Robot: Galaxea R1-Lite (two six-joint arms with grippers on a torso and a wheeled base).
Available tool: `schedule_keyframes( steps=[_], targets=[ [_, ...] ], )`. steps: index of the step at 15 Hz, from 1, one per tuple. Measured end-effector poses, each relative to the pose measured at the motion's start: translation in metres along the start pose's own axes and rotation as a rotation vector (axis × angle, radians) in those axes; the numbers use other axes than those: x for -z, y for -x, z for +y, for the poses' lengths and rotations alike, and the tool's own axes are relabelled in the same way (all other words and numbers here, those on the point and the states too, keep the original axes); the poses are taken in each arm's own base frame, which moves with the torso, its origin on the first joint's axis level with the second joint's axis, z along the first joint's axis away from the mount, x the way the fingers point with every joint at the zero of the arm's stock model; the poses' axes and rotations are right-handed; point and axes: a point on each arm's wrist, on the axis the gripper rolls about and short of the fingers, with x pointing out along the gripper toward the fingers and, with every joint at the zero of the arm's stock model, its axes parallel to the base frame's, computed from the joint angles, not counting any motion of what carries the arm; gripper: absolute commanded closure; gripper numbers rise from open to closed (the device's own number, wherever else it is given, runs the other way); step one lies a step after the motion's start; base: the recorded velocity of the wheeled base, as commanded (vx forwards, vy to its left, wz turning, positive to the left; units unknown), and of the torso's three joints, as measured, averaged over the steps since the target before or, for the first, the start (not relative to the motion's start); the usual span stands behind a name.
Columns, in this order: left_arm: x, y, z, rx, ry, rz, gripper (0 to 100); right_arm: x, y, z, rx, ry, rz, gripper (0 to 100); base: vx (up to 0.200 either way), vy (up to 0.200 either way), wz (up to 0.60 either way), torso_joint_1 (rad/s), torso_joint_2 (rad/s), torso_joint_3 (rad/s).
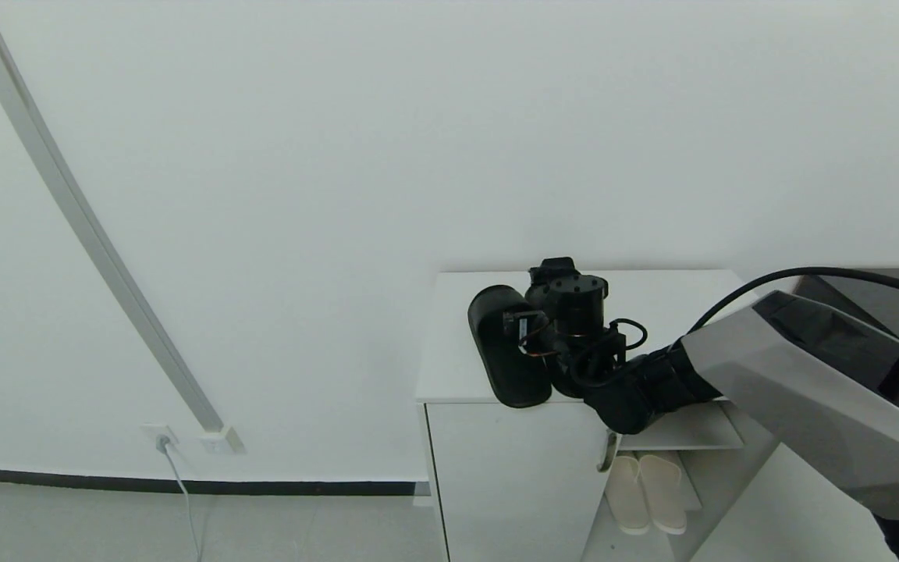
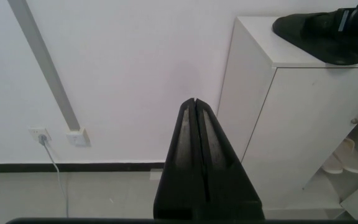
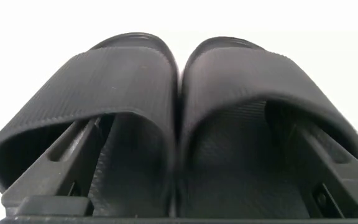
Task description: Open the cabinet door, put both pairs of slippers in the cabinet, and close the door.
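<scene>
Black slippers are lying side by side at the front edge of the cabinet top, toward its left corner. The right gripper is sitting over them with its fingers spread, one tucked under each strap. White slippers are resting on a lower shelf in the cabinet's opened side. The left gripper is hanging off the cabinet's left side, its fingers pressed together and empty.

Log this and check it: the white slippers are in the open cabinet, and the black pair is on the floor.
One thing is off: the black pair is not on the floor but up at the top of the cabinet, as the head view shows. The white slippers are indeed in the open cabinet.
</scene>
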Motion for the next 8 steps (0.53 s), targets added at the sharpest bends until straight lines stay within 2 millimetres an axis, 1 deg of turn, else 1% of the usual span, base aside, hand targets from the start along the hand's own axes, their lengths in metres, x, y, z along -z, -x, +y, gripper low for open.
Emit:
schedule_keyframes(
  steps=[3, 4, 8],
  targets=[
    [0.0, 0.0, 0.0, -0.001, 0.0, 0.0, 100, 0.003, -0.007, 0.002, 0.001, -0.001, -0.002, 0, 0.0, 0.0, 0.0, 0.0, 0.0, 0.0],
    [0.0, 0.0, 0.0, -0.001, 0.0, 0.0, 100, 0.004, -0.01, 0.003, 0.001, -0.002, -0.003, 100, 0.0, 0.0, 0.0, 0.0, 0.0, 0.0],
    [0.0, 0.0, 0.0, -0.001, 0.0, 0.0, 100, 0.008, -0.013, 0.004, 0.002, -0.002, 0.0, 100, 0.0, 0.0, 0.0, 0.0, 0.0, 0.0]
  ],
)
